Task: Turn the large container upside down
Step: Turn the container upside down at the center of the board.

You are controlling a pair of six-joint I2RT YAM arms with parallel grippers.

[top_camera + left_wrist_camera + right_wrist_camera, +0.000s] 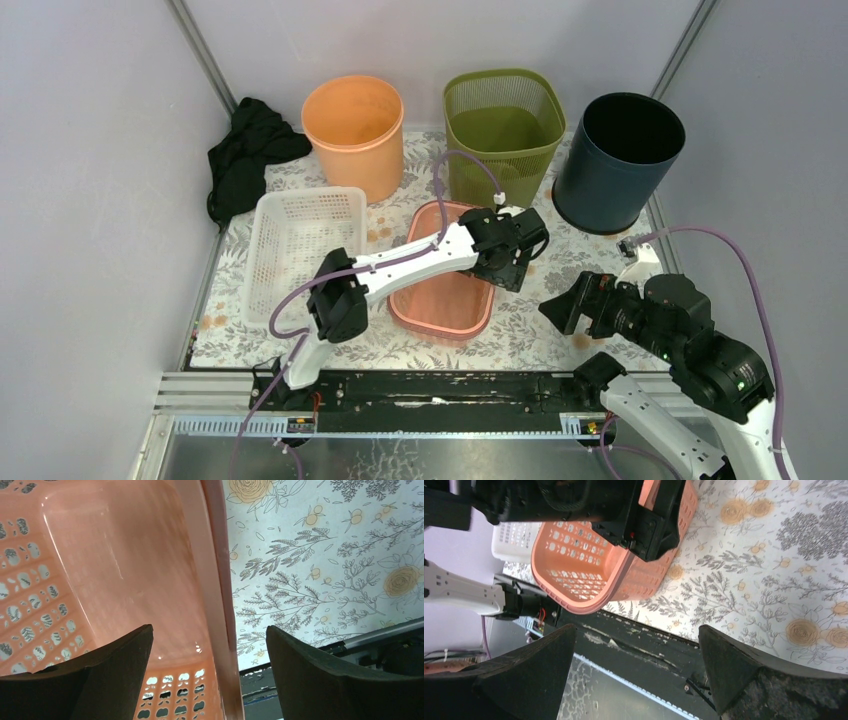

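Observation:
The large container, a salmon-pink perforated basket (445,300), stands upright on the flowered tablecloth in the middle of the table. My left gripper (512,258) hangs over its right long rim, open. In the left wrist view the rim (220,600) runs between the jaws of that gripper (210,630), one finger inside the basket and one outside, neither touching it. My right gripper (562,310) hovers high to the right of the basket, open and empty. The right wrist view shows the basket (589,565) upright, beyond the right gripper (636,630).
A white basket (300,245) lies left of the pink one. Along the back stand an orange bucket (355,130), a green mesh bin (503,130) and a dark blue bin (620,160). A black cloth (245,155) lies at the back left. The table's black front rail (440,390) is close.

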